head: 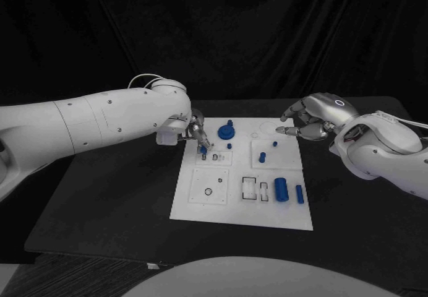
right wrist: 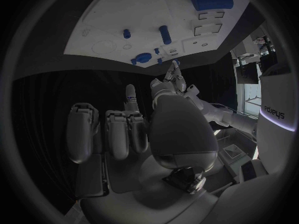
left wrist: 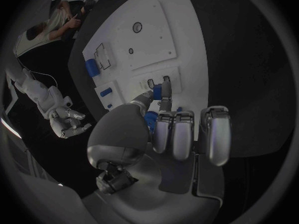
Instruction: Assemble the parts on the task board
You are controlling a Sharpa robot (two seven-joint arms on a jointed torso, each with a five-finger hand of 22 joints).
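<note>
Pinching a small blue cylindrical part (head: 203, 150) upright between fingertips, the left hand (head: 189, 128) holds it over the white task board's (head: 227, 207) far-left recess. Right hand (head: 312, 119) hovers beside the board's far edge, fingers curled, holding nothing.

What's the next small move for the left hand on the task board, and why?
Probably shift the small blue part a little to the right. The left hand pinches it at its fingertips, right over the small slots near the task board far left corner. The right hand hovers off the board's far right edge, curled, holding nothing.
</note>
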